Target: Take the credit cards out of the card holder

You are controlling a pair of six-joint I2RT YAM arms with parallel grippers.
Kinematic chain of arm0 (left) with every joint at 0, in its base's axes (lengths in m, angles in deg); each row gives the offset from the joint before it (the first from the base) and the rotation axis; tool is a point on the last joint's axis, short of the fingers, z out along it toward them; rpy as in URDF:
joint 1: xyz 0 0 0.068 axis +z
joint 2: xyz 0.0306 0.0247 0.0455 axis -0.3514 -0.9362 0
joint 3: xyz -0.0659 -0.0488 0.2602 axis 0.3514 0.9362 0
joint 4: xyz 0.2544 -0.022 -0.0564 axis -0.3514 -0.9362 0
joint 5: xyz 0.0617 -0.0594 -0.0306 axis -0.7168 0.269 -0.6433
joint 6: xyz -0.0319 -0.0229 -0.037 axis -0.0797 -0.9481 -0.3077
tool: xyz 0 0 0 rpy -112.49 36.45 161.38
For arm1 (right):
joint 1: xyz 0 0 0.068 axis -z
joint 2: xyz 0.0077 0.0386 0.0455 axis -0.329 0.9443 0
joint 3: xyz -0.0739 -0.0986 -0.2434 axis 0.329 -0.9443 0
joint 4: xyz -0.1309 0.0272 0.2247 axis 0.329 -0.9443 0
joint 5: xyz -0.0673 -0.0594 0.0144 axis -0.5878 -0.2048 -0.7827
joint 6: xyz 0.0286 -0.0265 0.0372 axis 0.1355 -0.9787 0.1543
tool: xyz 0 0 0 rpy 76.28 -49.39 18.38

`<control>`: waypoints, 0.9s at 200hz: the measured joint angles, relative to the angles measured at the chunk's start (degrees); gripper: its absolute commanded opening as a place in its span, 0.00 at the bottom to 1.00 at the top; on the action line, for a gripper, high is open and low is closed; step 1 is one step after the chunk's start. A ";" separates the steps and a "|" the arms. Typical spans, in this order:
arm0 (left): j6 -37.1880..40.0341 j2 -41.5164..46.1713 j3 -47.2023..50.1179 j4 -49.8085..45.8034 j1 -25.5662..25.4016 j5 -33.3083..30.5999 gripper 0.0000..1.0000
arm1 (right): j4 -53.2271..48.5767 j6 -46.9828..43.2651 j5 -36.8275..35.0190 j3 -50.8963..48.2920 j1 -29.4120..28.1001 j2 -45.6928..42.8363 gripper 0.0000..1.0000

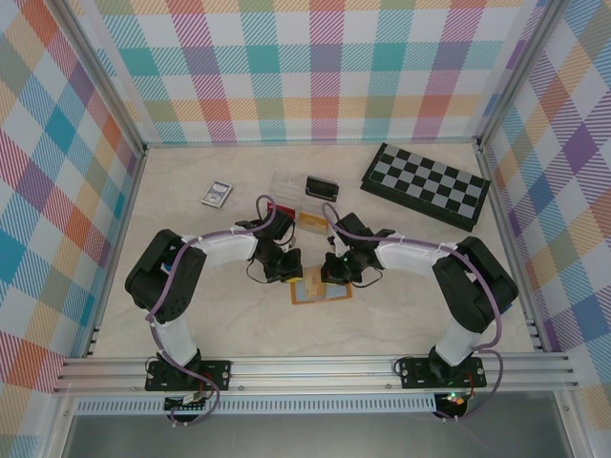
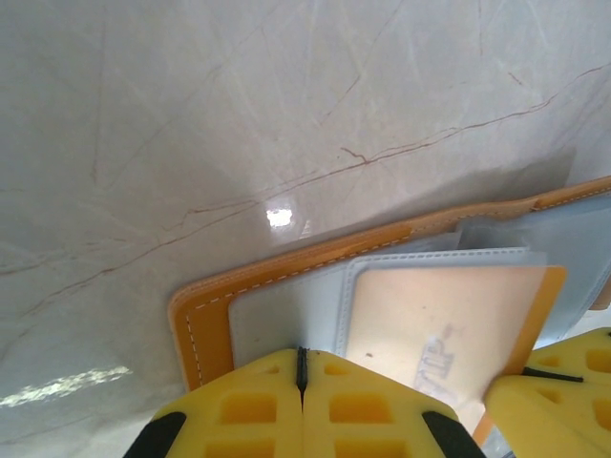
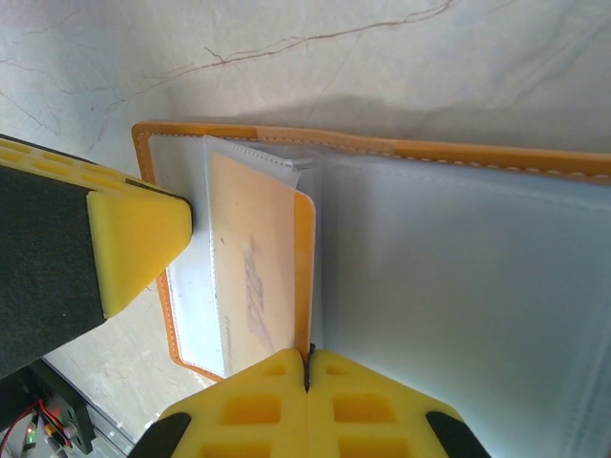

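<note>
The orange-tan card holder (image 1: 315,294) lies open on the table between both arms, its grey-blue panels (image 3: 449,286) facing up. A cream credit card (image 3: 253,277) with an orange edge sticks partway out of a clear sleeve on the left panel. My right gripper (image 3: 307,361) is shut, with the card's orange edge running into the seam of its jaws. My left gripper (image 2: 302,358) is shut too, its tips resting on the grey-blue panel (image 2: 286,315) beside the card (image 2: 439,324). The left gripper's yellow finger (image 3: 134,239) touches the holder's outer edge.
A folded chessboard (image 1: 427,184) lies at the back right. A clear plastic box (image 1: 291,191) and a small black item (image 1: 321,186) sit behind the grippers. A small card pack (image 1: 216,194) lies at the back left. Checked walls close in three sides.
</note>
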 measured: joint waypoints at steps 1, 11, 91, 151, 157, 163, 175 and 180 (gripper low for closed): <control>0.04 0.00 -0.02 -0.02 0.00 -0.02 0.00 | 0.00 -0.02 0.00 -0.07 0.02 -0.04 0.00; 0.15 0.00 -0.11 -0.33 0.00 -0.15 0.00 | -0.11 -0.17 0.02 -0.26 0.13 -0.35 0.00; 0.48 0.46 -0.33 0.07 0.00 0.76 0.00 | 0.50 -1.97 3.23 -0.26 0.39 -0.42 0.00; -0.39 1.14 -0.22 2.38 -0.02 2.32 0.00 | 1.79 -3.02 6.80 -0.15 0.39 2.93 0.00; -0.44 1.14 -0.20 2.29 -0.02 2.32 0.00 | 1.79 -3.17 6.95 -0.11 0.39 3.13 0.00; -0.52 1.11 -0.20 2.29 -0.02 2.25 0.00 | 1.75 -3.34 6.97 0.02 0.39 3.28 0.00; -0.52 1.01 -0.20 2.14 0.00 2.12 0.00 | 1.68 -3.50 6.99 0.24 0.39 3.39 0.00; -0.52 0.96 -0.20 2.03 0.00 1.92 0.00 | 1.57 -3.58 6.95 0.37 0.39 3.39 0.00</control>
